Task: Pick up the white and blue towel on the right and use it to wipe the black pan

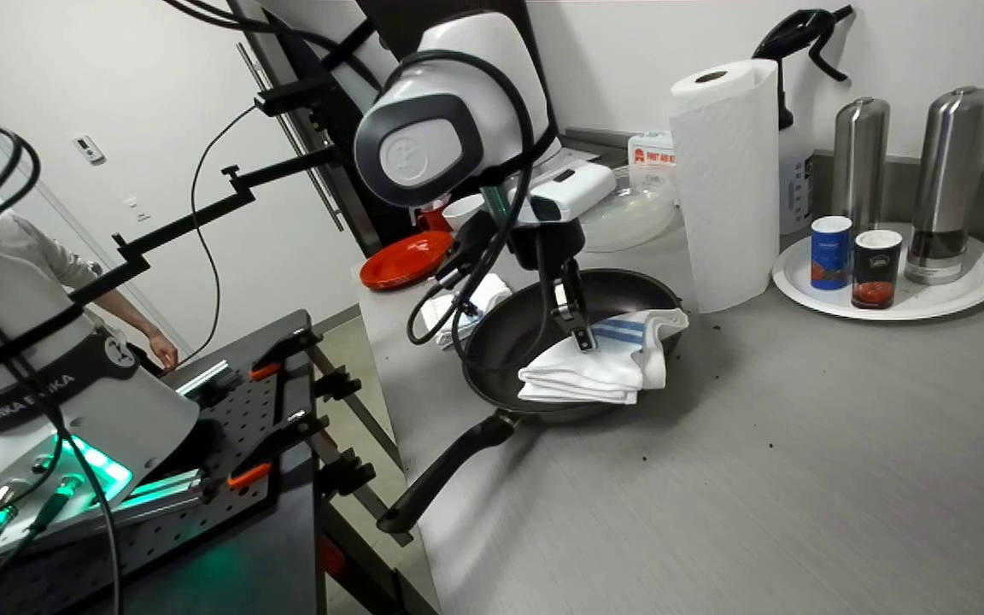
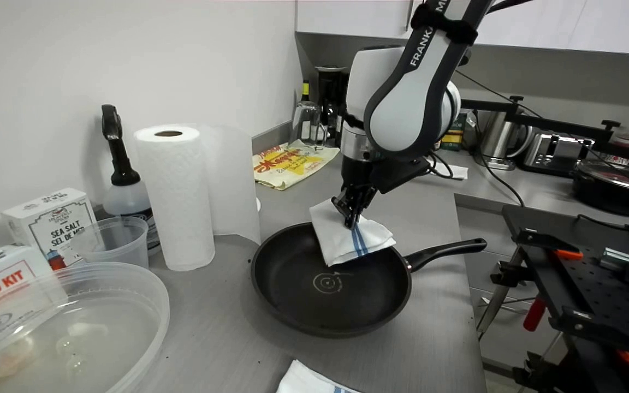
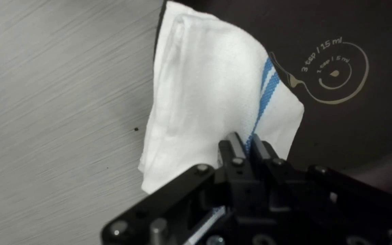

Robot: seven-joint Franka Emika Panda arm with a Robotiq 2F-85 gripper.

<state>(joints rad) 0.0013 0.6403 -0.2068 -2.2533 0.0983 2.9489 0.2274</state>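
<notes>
My gripper is shut on the white and blue towel, pinching the cloth along its blue stripes. In the wrist view the fingertips of the gripper stand close together with a fold of the towel between them. The black pan rests on the counter. The towel lies over the pan's rim beside the handle, partly inside the pan and partly past its edge. A measuring mark printed on the pan floor shows beside the cloth. The rim beneath the towel is hidden.
A paper-towel roll stands close to the pan. Another striped cloth lies nearby. A clear plastic tub, a red plate and a white plate with shakers and metal mills are on the counter.
</notes>
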